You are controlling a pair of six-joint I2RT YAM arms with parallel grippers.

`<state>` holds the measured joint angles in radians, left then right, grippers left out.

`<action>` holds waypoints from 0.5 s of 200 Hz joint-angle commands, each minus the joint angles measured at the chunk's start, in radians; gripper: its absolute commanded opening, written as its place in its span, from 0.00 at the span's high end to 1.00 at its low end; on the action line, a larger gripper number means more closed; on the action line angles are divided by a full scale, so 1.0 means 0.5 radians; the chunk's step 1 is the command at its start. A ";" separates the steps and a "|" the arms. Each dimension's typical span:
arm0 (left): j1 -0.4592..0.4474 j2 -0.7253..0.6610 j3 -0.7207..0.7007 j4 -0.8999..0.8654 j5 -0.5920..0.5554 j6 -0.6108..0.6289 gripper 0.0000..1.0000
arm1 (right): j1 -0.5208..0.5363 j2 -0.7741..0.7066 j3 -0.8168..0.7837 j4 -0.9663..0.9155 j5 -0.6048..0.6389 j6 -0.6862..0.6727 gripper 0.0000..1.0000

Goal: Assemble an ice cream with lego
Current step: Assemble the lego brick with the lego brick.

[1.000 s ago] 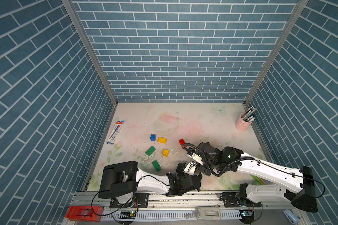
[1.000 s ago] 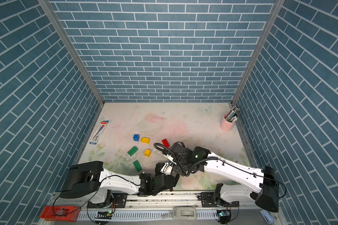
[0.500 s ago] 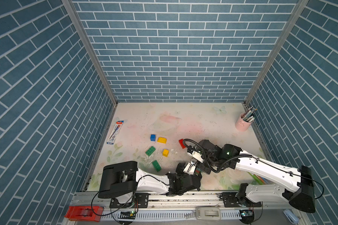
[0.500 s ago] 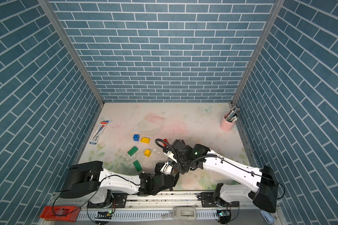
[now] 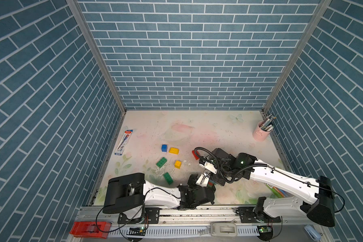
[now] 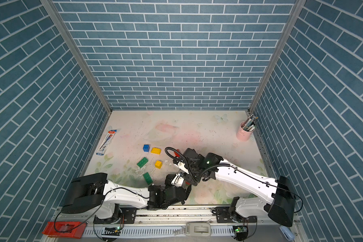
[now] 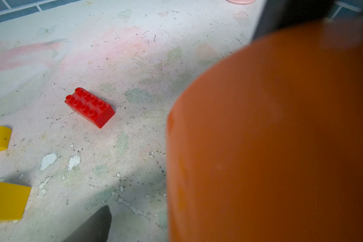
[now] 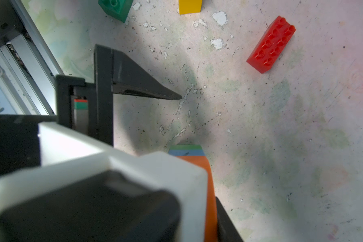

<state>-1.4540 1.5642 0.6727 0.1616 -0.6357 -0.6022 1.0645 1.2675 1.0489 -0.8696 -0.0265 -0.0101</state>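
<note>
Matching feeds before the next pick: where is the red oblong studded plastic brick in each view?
Both top views: red oblong studded plastic brick mid-table, partly hidden by the right arm.
Left wrist: in full view, studs up.
Right wrist: likewise.
Shared landmark: square yellow plastic brick nearby.

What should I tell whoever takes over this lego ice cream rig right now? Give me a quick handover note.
Right gripper: jaws shut on the stack; orange, blue and green layers show.
Left gripper: jaws open beside the stack, not gripping it.
Loose on the table: red brick, blue brick, oblong yellow brick, square yellow brick, far green brick, near green brick.
Done: stack begun.
Left: probably adding loose bricks to it.
</note>
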 commanded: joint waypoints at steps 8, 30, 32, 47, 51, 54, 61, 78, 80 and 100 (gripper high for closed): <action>0.009 -0.088 0.040 0.040 -0.128 0.094 0.00 | -0.028 0.108 -0.075 -0.066 -0.099 -0.049 1.00; 0.009 -0.100 0.024 0.063 -0.109 0.088 0.01 | -0.043 0.084 -0.105 -0.011 -0.110 -0.099 1.00; 0.010 -0.103 0.022 0.066 -0.107 0.088 0.01 | -0.047 0.087 -0.108 -0.008 -0.110 -0.105 1.00; 0.011 -0.102 0.024 0.071 -0.099 0.094 0.01 | -0.074 0.109 -0.135 0.013 -0.110 -0.166 1.00; 0.011 -0.100 0.027 0.070 -0.098 0.097 0.00 | -0.078 0.115 -0.141 0.016 -0.110 -0.179 1.00; 0.011 -0.100 0.029 0.070 -0.099 0.100 0.00 | -0.084 0.116 -0.147 0.015 -0.164 -0.186 1.00; 0.012 -0.098 0.029 0.070 -0.095 0.106 0.01 | -0.093 0.116 -0.158 0.026 -0.197 -0.206 1.00; 0.010 -0.100 0.030 0.077 -0.079 0.104 0.00 | -0.116 0.071 -0.209 0.095 -0.243 -0.264 1.00; 0.011 -0.100 0.031 0.078 -0.074 0.103 0.01 | -0.120 0.066 -0.212 0.101 -0.243 -0.273 1.00; 0.010 -0.107 0.036 0.076 -0.052 0.112 0.00 | -0.185 0.084 -0.187 0.097 -0.304 -0.368 1.00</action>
<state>-1.4452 1.5467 0.6724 0.1471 -0.6510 -0.5869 0.9997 1.2533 1.0046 -0.7868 -0.1150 -0.1253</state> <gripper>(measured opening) 0.995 0.341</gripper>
